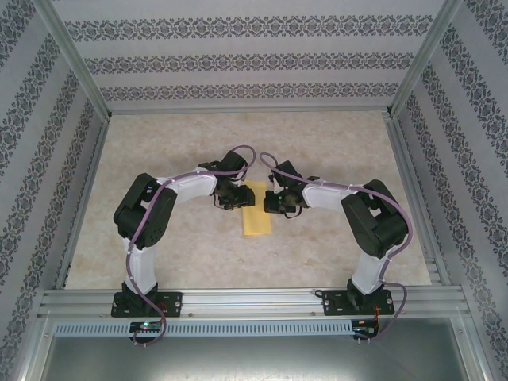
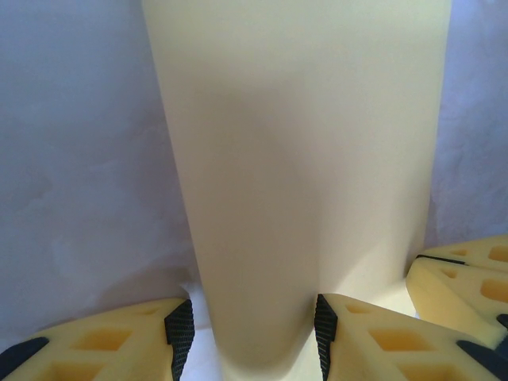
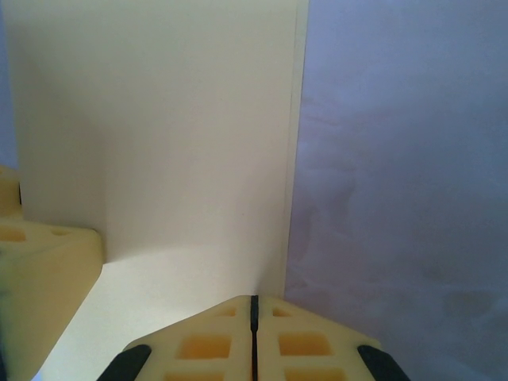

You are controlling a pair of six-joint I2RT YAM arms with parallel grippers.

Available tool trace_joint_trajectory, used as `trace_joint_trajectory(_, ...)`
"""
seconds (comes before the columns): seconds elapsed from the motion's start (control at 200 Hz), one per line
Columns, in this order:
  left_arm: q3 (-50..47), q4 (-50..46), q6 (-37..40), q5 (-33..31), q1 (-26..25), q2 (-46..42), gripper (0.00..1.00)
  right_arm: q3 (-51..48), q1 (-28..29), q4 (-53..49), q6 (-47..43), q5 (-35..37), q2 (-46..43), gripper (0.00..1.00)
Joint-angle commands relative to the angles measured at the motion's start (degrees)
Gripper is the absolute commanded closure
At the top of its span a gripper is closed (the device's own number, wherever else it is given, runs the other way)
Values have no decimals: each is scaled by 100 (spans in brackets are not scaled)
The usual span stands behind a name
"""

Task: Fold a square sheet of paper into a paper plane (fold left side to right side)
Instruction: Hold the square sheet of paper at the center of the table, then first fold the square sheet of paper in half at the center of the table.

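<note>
Top external view: the paper (image 1: 255,213) lies as a narrow strip between the arms, its long axis running near to far. At its far half, the left gripper (image 1: 232,198) and right gripper (image 1: 279,202) flank it, equally close. The left jaws, half apart, straddle the strip's left edge and seemingly bow it. The right jaws are closed on the paper, tips resting by its right edge.
</note>
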Motion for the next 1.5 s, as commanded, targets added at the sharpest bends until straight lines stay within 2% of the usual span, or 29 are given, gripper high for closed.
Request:
trace_joint_trajectory(0.0,-123,715,50,259,-401,596,50,88,84,-300,-142,73,191,93)
trace_joint_trajectory(0.165,-148,633,103,194,-336,255,47,71,84,-390,-159,81,271,93)
trace_joint_trajectory(0.29,-353,701,27,145,-115,-197,41,64,84,-410,-160,72,291,93)
trace_joint_trajectory(0.48,-1120,1627,-180,546,253,-1101,35,71,101,-429,-169,64,333,93)
trace_joint_trajectory(0.55,-1273,1899,-207,855,277,-1255,41,81,101,-434,-171,52,333,93)
trace_joint_trajectory(0.684,-1528,2643,-535,1628,270,-1178,67,79,110,-447,-178,67,334,93)
trace_joint_trajectory(0.789,-1634,2989,-682,1824,268,-1010,76,87,118,-461,-177,63,332,93)
trace_joint_trajectory(0.944,-1574,3128,-676,1960,268,-639,82,127,119,-503,-196,69,350,93)
trace_joint_trajectory(1.104,-1520,2660,-325,1538,277,-469,83,169,136,-570,-227,71,377,93)
trace_joint_trajectory(1.499,-1840,2590,-111,1392,454,-390,83,228,137,-896,-371,230,411,93)
